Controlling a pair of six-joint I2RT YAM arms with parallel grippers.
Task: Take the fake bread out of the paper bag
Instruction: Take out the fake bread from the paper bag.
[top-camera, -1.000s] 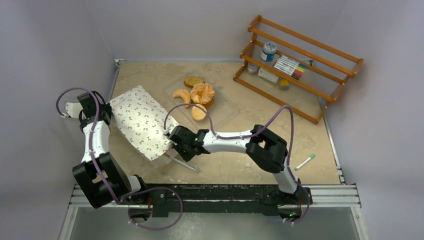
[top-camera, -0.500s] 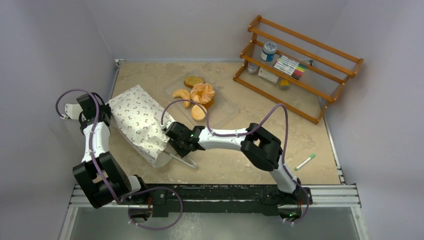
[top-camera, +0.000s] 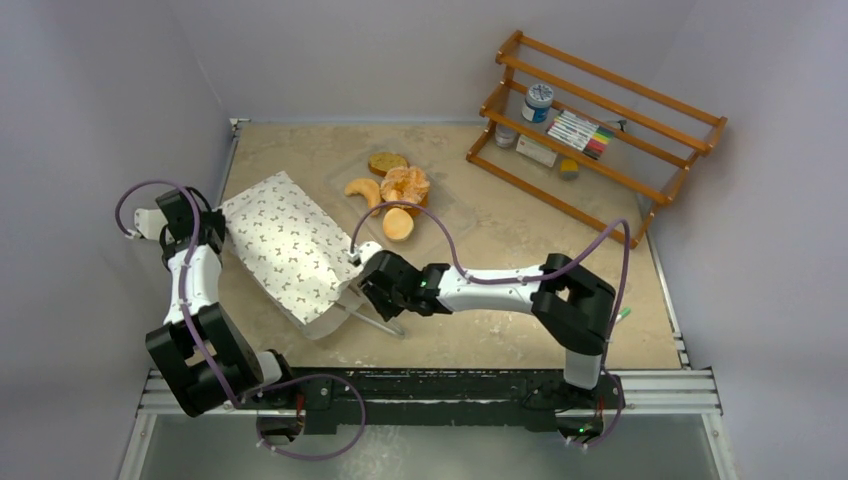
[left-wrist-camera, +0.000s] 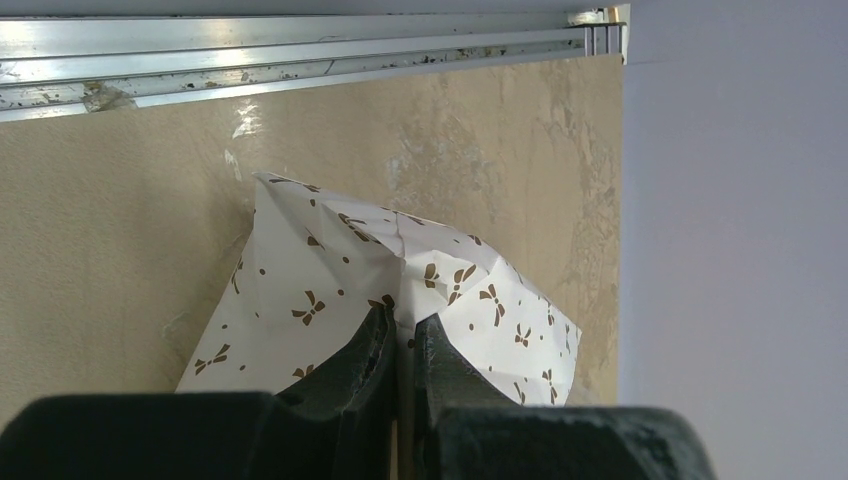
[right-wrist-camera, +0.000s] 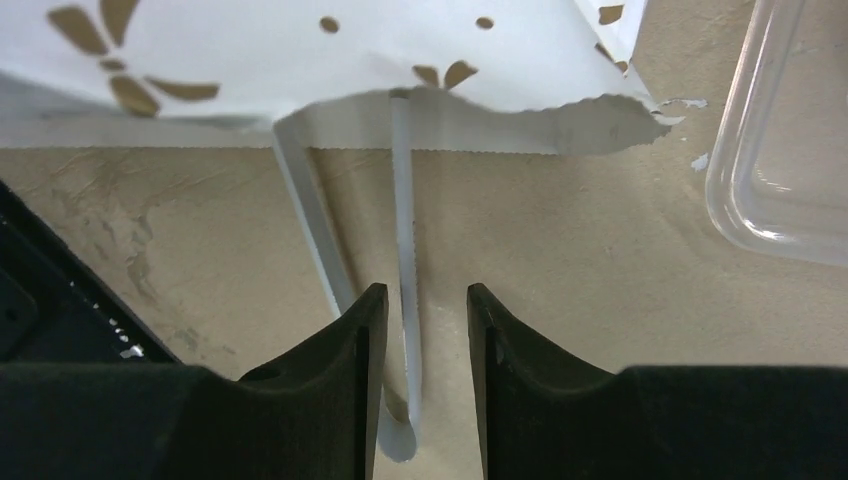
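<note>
The white paper bag (top-camera: 285, 250) with small brown bows lies on the left of the table, its open mouth toward the near right. My left gripper (top-camera: 207, 228) is shut on the bag's far-left corner; the left wrist view shows the jaws (left-wrist-camera: 403, 322) pinching a paper fold (left-wrist-camera: 330, 270). My right gripper (top-camera: 362, 297) is open, just outside the bag's mouth (right-wrist-camera: 300, 50), with one arm of the metal tongs (right-wrist-camera: 405, 250) between its fingers. The fake bread, a swirled bun (top-camera: 405, 185), a croissant (top-camera: 362, 190), a brown slice (top-camera: 386, 162) and a roll (top-camera: 398, 225), lies on a clear tray.
The metal tongs (top-camera: 372, 320) lie on the table, partly inside the bag's mouth. The clear plastic tray (right-wrist-camera: 780, 150) is just beyond the right gripper. A wooden rack (top-camera: 600, 130) with jars and markers stands at the back right.
My right gripper has pulled back to the right, away from the bag's mouth, and its elbow has swung right. The bag shifted slightly. The left gripper holds as before.
</note>
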